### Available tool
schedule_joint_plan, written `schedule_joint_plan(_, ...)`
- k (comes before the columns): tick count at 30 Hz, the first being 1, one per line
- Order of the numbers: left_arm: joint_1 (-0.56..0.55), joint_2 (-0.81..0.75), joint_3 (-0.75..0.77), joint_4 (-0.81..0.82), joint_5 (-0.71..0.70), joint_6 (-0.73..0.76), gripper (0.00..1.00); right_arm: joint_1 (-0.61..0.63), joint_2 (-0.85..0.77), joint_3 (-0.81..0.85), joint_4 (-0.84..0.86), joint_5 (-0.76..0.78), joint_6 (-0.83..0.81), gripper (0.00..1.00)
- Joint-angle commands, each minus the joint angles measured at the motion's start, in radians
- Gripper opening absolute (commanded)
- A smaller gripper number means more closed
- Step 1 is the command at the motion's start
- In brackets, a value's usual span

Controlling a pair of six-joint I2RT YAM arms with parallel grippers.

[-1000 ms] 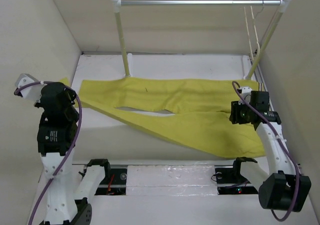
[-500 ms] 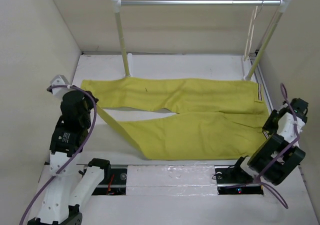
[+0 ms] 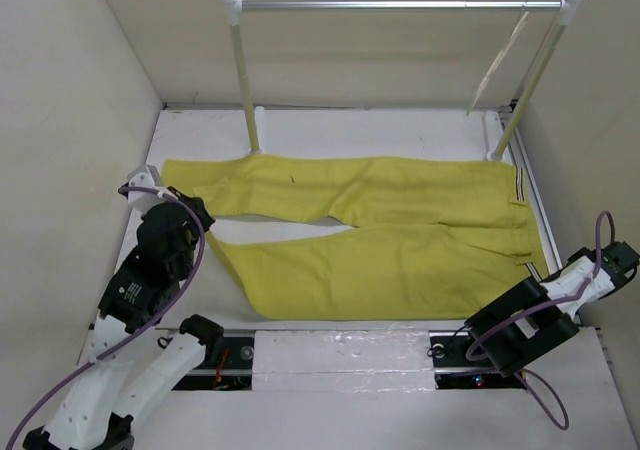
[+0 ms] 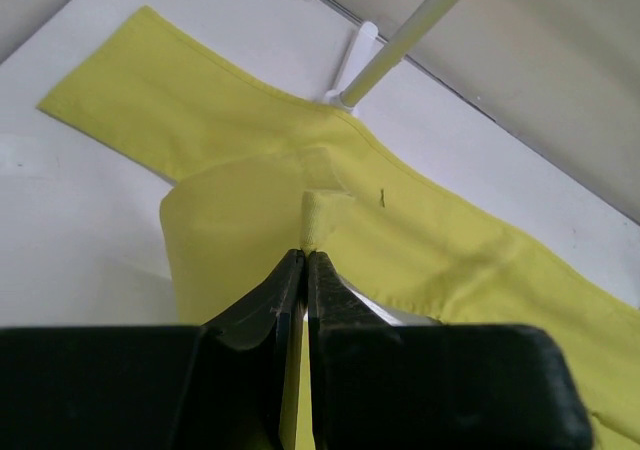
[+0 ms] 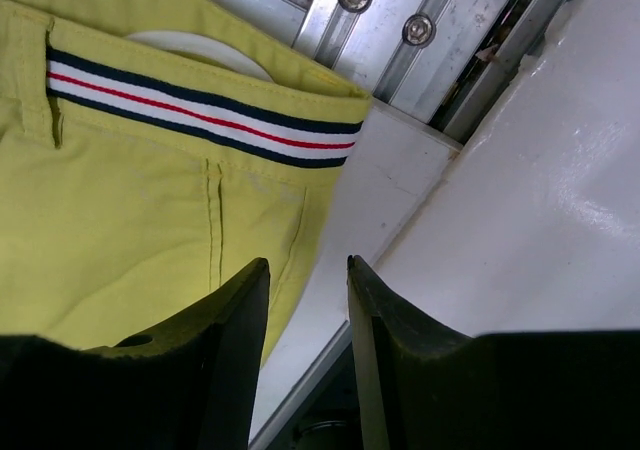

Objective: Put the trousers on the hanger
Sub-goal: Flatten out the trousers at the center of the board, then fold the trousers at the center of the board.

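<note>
The mustard-yellow trousers (image 3: 380,230) lie flat across the table, waistband to the right with its striped tab (image 3: 519,183). My left gripper (image 3: 198,213) is shut on a fold of the near leg's cuff; the left wrist view shows the fingertips (image 4: 305,257) pinching the yellow cloth (image 4: 450,250). My right gripper (image 3: 612,260) is open and empty at the waistband's near corner. In the right wrist view its jaws (image 5: 307,265) stand apart over the white table beside the waistband's striped band (image 5: 200,115). The cream-white hanger (image 3: 497,62) hangs tilted from the rail's right end.
The metal rail (image 3: 400,5) on white posts (image 3: 245,80) stands at the back; its left post (image 4: 410,32) shows in the left wrist view. Beige walls close in left, right and back. A metal track (image 5: 400,30) runs by the waistband.
My left gripper has moved down and to the right with the leg cuff. My right arm has moved right and nearer, to the waistband's near corner. The hanger has swung on the rail.
</note>
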Motion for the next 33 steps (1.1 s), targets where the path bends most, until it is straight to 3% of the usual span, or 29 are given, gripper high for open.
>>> schedule_joint_plan(1, -0.024, 0.010, 0.043, 0.022, -0.123, 0.042, 0.00, -0.013, -0.022, -0.005, 0.015, -0.003, 0.059, 0.43)
schedule_joint_plan(7, -0.045, 0.014, 0.107, 0.019, -0.240, 0.094, 0.00, -0.013, -0.001, -0.057, 0.066, 0.007, 0.115, 0.39)
schedule_joint_plan(22, -0.045, 0.033, 0.110, 0.059, -0.235, 0.102, 0.00, -0.004, 0.088, -0.085, 0.170, 0.009, 0.155, 0.42)
schedule_joint_plan(25, -0.045, 0.026, 0.078, 0.087, -0.281, 0.125, 0.00, -0.004, 0.111, -0.070, 0.173, 0.009, 0.140, 0.35)
schedule_joint_plan(30, -0.045, -0.003, 0.051, 0.142, -0.384, 0.192, 0.00, -0.004, 0.131, -0.050, 0.187, 0.049, 0.112, 0.04)
schedule_joint_plan(33, -0.045, 0.002, 0.045, 0.159, -0.427, 0.215, 0.00, -0.004, 0.116, -0.024, 0.178, 0.040, 0.068, 0.00)
